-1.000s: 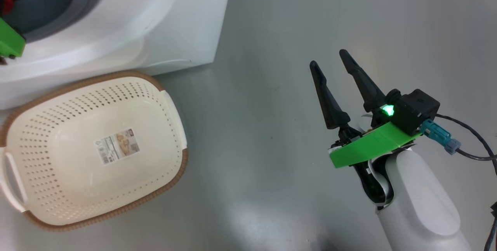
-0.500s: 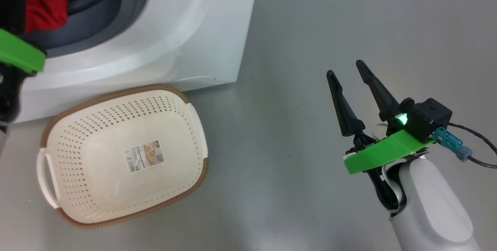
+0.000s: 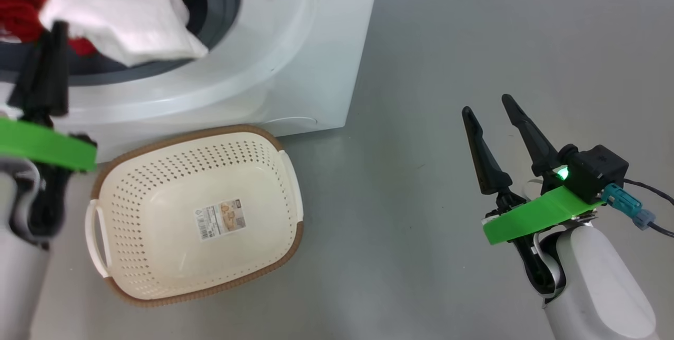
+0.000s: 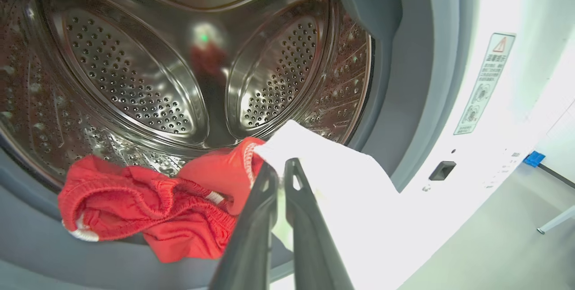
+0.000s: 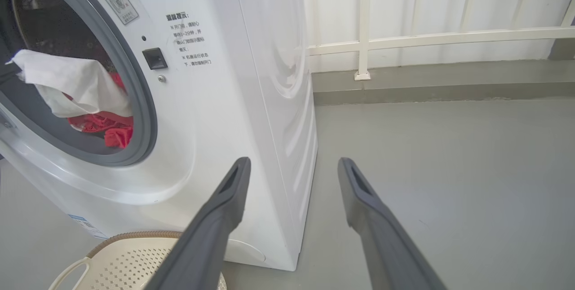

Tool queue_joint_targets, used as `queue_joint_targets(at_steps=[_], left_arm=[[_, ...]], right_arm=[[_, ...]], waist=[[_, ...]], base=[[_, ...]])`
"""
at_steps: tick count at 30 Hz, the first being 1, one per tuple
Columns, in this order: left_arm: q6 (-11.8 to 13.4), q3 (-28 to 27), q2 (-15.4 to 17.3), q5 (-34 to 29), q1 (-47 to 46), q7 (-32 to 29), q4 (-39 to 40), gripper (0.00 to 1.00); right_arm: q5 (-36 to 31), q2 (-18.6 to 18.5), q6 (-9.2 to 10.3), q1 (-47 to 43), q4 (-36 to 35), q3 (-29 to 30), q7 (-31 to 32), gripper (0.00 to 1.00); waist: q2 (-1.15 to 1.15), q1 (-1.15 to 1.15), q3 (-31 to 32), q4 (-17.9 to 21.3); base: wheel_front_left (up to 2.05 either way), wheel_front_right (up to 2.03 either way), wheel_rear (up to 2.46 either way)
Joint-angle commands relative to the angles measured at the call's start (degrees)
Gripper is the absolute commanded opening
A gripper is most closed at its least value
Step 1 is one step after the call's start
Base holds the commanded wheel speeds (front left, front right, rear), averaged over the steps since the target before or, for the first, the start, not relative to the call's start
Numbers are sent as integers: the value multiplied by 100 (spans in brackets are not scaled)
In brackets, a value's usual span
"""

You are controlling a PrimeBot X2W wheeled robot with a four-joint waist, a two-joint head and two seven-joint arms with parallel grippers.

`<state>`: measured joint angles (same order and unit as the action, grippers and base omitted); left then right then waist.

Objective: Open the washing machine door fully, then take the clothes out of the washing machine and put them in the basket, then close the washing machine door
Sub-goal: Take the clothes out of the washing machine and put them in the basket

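1. Since the earlier head views the camera has swung, so more of the washing machine [image 3: 295,66] shows. The left pincer [image 3: 52,29] has drawn back from the mouth, and the white cloth [image 3: 126,19] now trails out over the grey ring [image 3: 224,13].
2. The left pincer is closed tight and appears to pinch that cloth's edge. The red garments [image 4: 148,209] lie at the drum's [image 4: 134,79] lip.
3. The right pincer [image 3: 486,104] stands spread wide, empty, over bare floor, well apart.
4. The basket [image 3: 152,192] sits on the floor just before the machine, below the mouth. It is right of the left pincer and nearer the robot, its long axis roughly along the machine's front. The left arm is nearer, so the drop probably needs a short carry down and rightward.
5. The basket sticker [image 3: 221,219], warning label [image 4: 483,83] and printed lines [image 5: 188,38] are too small to read.
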<state>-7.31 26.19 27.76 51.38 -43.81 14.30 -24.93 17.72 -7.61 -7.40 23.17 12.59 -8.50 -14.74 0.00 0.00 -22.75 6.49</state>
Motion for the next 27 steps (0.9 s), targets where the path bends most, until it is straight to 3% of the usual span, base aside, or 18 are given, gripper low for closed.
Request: queue_joint_targets(at_steps=[1, 14, 27], left_arm=[[-18, -271, 244, -78, 21, 69, 173, 0], [-18, -1678, -269, -911, 1879, 70, 2232, 0], [-18, -2202, -630, -1327, 3141, 70, 4181, 0]], right_arm=[[2, -10, -9, -149, -164, -96, -26, 100], [-22, -88, -9, -297, -197, 60, -26, 100], [0, -122, -9, -348, -200, 48, -26, 100]], waist=[[0, 0, 32, -38], [0, 0, 176, -281], [0, 0, 223, -389]], base=[[0, 0, 0], [0, 0, 0], [0, 0, 0]])
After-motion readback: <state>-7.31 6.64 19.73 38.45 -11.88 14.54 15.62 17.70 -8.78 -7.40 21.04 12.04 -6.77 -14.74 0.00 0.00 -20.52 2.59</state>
